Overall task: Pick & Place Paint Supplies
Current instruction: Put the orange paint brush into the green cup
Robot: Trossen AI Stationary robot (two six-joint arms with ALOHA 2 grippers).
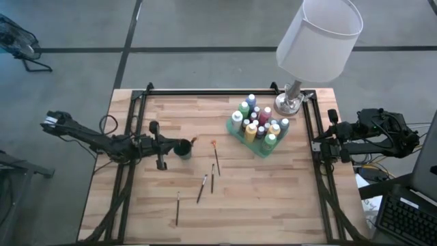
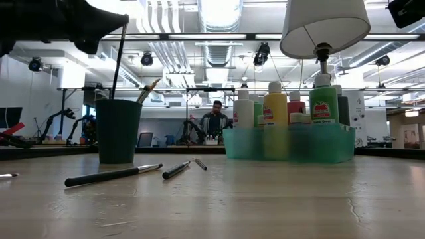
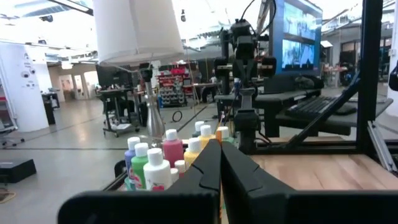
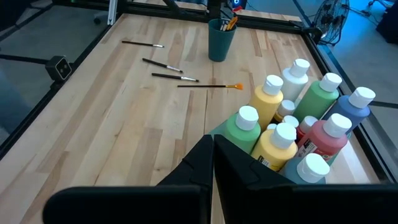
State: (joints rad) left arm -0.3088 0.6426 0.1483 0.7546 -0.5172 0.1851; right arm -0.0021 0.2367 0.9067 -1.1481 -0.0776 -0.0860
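**Paint supplies: brushes partly cupped, bottles trayed**

Left claw [image 1: 166, 145]: clenched on a thin brush, poised over the small dark green cup [image 1: 182, 148], apparently placed for brush drop-offs. Right claw [image 4: 211, 144]: clenched, empty, parked at the table's right edge.

Cup: holds wooden-handled brushes [image 2: 120, 58] upright, bristles up.

Wooden table [image 1: 273, 198]: four loose thin brushes [image 1: 216, 156], long axes mostly running near-to-far, lying near the cup.

Translucent green tray [image 1: 255, 145]: white-capped paint bottles [image 1: 251, 132] standing upright, clustered together.
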